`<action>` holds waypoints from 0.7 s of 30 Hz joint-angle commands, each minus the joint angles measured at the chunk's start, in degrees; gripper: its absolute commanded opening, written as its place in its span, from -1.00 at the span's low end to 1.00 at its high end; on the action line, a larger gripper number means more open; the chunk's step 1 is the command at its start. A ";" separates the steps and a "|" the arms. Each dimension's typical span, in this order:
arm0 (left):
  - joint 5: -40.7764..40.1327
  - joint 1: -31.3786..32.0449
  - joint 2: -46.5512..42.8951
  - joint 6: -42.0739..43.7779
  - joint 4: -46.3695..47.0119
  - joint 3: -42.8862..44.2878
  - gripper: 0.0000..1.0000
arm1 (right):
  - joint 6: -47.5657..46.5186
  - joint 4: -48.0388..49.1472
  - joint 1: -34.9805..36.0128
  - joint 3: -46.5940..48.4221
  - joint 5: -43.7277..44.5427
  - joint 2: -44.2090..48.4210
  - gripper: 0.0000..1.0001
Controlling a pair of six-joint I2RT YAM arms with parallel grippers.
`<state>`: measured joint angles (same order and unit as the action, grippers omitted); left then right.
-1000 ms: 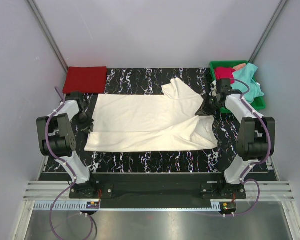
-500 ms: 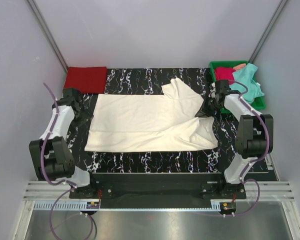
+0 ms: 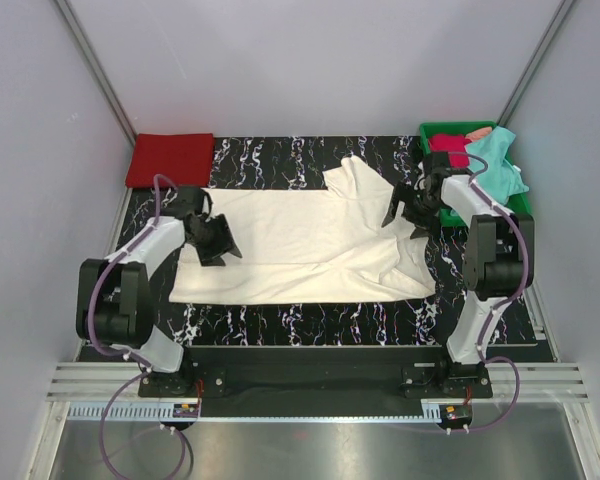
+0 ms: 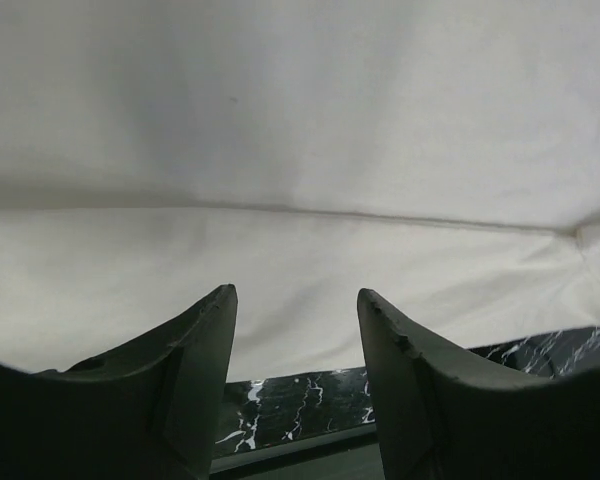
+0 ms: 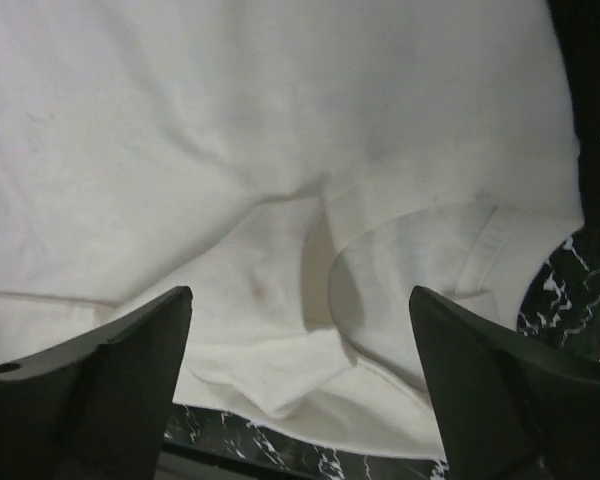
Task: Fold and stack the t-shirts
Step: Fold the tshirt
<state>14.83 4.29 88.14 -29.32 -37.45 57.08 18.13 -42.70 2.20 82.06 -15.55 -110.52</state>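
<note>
Left pincer (image 4: 295, 300) released, nothing between its fingers. Large cream-white cloth t-shirt (image 3: 280, 245) lies flat beneath and ahead of it. Right pincer (image 5: 300, 292) released, wide, over rumpled sleeve. Black marbled tabletop (image 4: 280, 400) below fingertips.

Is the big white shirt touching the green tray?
Apart. The top view shows a strip of black marbled table between the cream-white t-shirt and the green tray.

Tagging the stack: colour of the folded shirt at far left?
Folded shirt is dark red; best in the top external view.
</note>
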 commanded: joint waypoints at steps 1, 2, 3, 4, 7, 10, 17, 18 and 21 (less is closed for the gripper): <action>8.72 4.31 1.07 2.42 4.14 1.36 0.13 | -4.24 -4.15 4.21 1.27 4.04 8.11 0.99; 8.99 6.15 1.51 2.69 4.05 1.98 0.12 | -1.89 -1.71 4.22 -1.44 2.56 10.82 0.99; 8.90 7.03 2.73 3.56 3.44 2.68 0.13 | -0.22 0.31 4.31 -3.21 -1.81 11.90 0.99; 8.90 7.65 3.26 3.83 3.18 3.73 0.12 | 1.28 2.51 4.48 -4.96 -3.85 12.52 0.99; 9.25 9.59 4.85 4.45 3.52 4.62 0.12 | 4.02 5.35 5.44 -7.01 -4.84 10.51 1.00; 10.30 11.43 6.07 4.89 3.61 5.32 0.11 | 0.17 1.57 6.07 -2.89 -1.68 5.77 0.89; 9.78 16.09 7.75 5.59 3.53 6.82 0.01 | -4.00 -4.84 7.38 5.90 0.96 -0.73 0.16; 9.69 16.53 7.92 5.68 3.53 7.34 0.01 | -2.85 -5.98 8.86 7.13 3.22 -1.62 0.18; 8.73 17.59 8.19 6.12 3.26 8.04 0.01 | 5.40 -11.78 11.50 12.32 10.87 -3.56 0.40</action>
<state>22.81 21.06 96.12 -24.62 -35.03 62.30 17.76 -48.49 10.28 88.99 -12.01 -113.60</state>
